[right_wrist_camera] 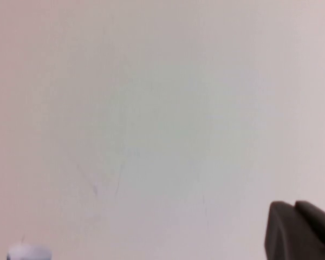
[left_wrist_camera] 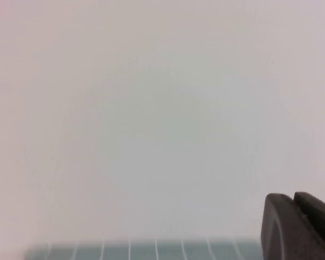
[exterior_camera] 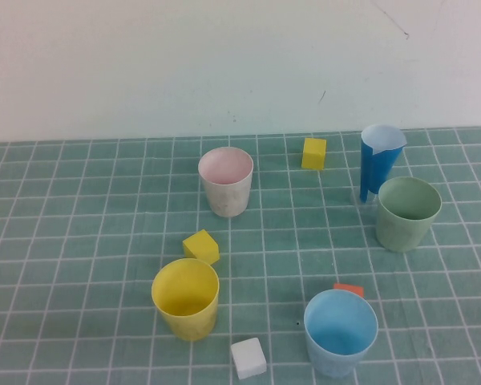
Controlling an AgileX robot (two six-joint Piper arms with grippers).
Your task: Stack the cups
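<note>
Four cups stand apart and upright on the green grid mat in the high view: a whitish cup with a pink inside (exterior_camera: 225, 181) at the back middle, a yellow cup (exterior_camera: 186, 298) at the front left, a light blue cup (exterior_camera: 341, 332) at the front right, and a pale green cup (exterior_camera: 407, 212) at the right. Neither arm shows in the high view. My left gripper (left_wrist_camera: 293, 201) is shut, holds nothing, and faces the pale wall above the mat's far edge. My right gripper (right_wrist_camera: 295, 208) is shut too, holds nothing, and also faces the wall.
A tall dark-blue cone (exterior_camera: 378, 160) stands just behind the green cup. Small cubes lie about: yellow (exterior_camera: 313, 152) at the back, yellow (exterior_camera: 202, 246) behind the yellow cup, orange (exterior_camera: 349, 289) behind the blue cup, white (exterior_camera: 248, 358) at the front.
</note>
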